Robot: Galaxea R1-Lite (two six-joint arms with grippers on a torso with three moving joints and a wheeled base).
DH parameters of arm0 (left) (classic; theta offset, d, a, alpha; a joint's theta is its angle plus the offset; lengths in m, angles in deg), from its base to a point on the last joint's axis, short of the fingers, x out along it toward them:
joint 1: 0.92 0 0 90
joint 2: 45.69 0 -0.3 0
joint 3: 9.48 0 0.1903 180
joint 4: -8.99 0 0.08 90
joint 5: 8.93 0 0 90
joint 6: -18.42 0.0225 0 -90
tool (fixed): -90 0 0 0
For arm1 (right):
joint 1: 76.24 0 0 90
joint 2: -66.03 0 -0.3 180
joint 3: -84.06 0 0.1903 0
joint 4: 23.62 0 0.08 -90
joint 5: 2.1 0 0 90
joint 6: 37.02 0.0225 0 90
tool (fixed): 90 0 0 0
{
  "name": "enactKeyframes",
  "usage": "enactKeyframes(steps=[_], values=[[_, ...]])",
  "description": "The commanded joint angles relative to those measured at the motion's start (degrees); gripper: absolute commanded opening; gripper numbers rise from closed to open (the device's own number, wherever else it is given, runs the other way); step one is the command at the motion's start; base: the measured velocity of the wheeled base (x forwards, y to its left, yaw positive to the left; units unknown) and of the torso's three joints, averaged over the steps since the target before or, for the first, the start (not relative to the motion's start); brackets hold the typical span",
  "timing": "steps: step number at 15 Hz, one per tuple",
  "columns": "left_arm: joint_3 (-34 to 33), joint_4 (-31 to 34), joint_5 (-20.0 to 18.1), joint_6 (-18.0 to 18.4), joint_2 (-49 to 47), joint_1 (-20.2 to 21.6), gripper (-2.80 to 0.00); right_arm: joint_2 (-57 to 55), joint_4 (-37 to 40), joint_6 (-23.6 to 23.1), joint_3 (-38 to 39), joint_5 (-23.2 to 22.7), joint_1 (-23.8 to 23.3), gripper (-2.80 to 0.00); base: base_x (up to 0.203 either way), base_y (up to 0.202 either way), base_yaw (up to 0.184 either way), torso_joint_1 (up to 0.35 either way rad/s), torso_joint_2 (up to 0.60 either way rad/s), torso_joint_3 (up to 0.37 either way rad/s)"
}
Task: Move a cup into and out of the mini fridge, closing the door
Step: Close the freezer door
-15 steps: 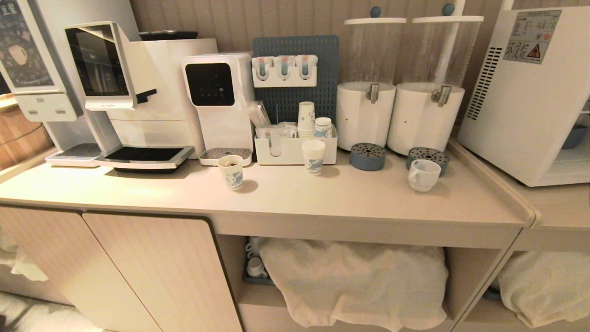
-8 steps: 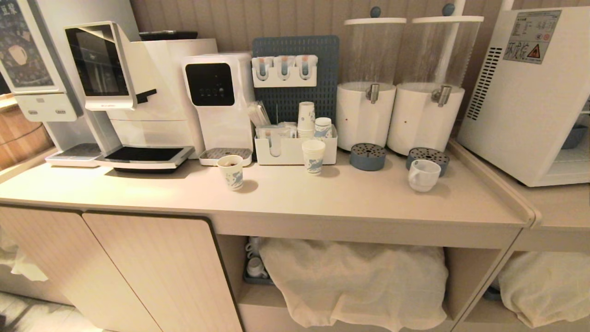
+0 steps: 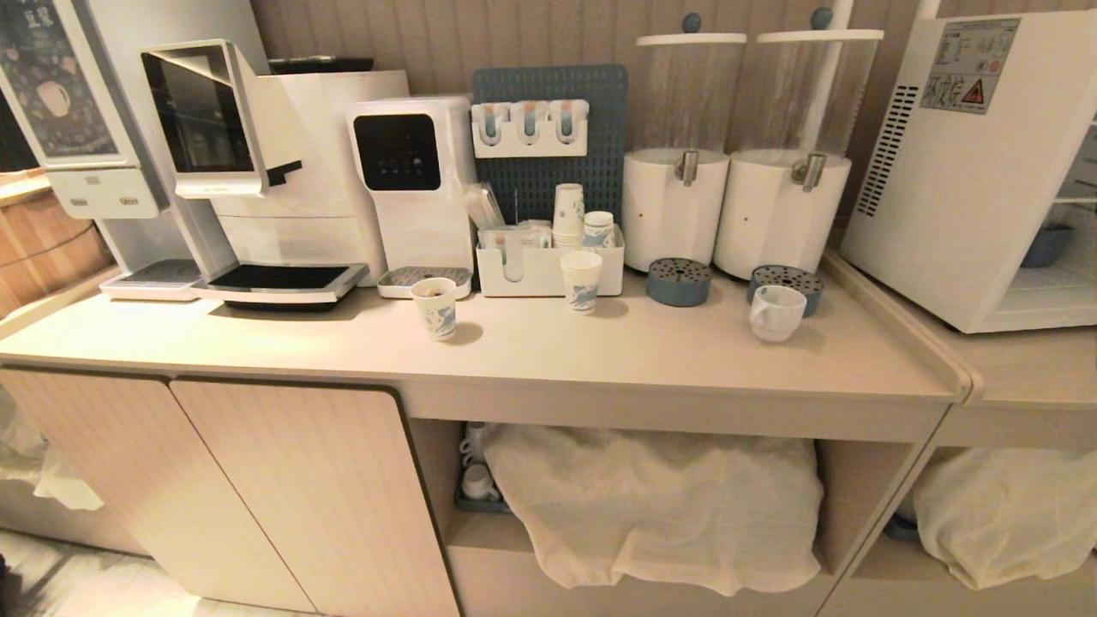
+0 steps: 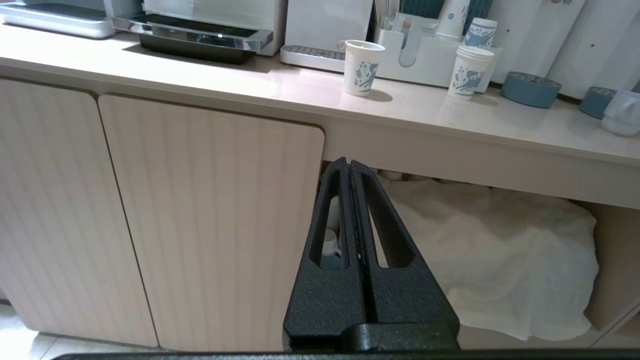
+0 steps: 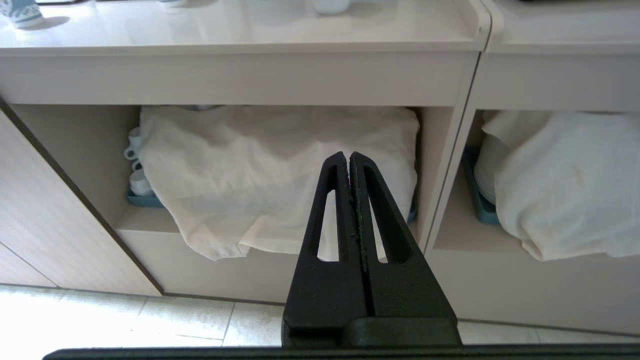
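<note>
The cup (image 3: 776,313), a squat white mug with a loop handle, stands on the counter (image 3: 600,360) near its right end, in front of the right drink dispenser; it also shows as the cup (image 4: 621,105) at the left wrist view's edge. The mini fridge (image 3: 943,171) sits on the adjoining counter at the right, its vented side facing me. A shelf and a blue bowl show at its front; the door's position I cannot tell. My left gripper (image 4: 348,162) is shut and empty before the cabinet doors. My right gripper (image 5: 348,155) is shut and empty before the open shelf. Neither arm appears in the head view.
Patterned paper cups (image 3: 435,308) (image 3: 581,278), a white organiser (image 3: 548,270), two blue drip trays (image 3: 679,281), two dispensers (image 3: 677,206) and coffee machines (image 3: 257,171) line the counter. White cloths (image 3: 651,506) cover crockery on the shelves below. A raised lip (image 3: 900,330) edges the counter's right end.
The whole head view has shifted a little, the counter now sitting slightly higher and farther: the camera moved. Nothing on the counter has changed place.
</note>
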Motion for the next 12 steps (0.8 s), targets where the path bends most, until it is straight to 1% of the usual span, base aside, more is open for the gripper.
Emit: enactKeyframes(steps=[1,4,6,12], values=[[-2.3,-0.1,0.0,0.0,0.3,0.0,-2.80,-0.1,0.1,0.0,0.0,0.0,0.0,-2.80,0.000,0.000,0.000,0.000,0.00,0.000],[-2.3,-0.1,-0.1,0.1,0.3,0.0,-2.80,-0.1,0.0,0.1,0.0,0.0,0.0,-2.80,0.000,0.000,0.000,0.000,0.00,0.000],[-2.3,-0.1,-0.1,0.1,0.3,0.0,-2.80,-0.1,0.1,0.1,0.0,0.0,0.0,-2.80,0.002,-0.088,0.013,0.000,0.01,0.004],[-2.3,-0.1,-0.1,0.1,0.3,0.0,-2.80,-0.1,0.5,0.0,-0.2,0.0,0.0,-2.80,0.000,-0.191,0.000,0.001,0.00,0.002]])
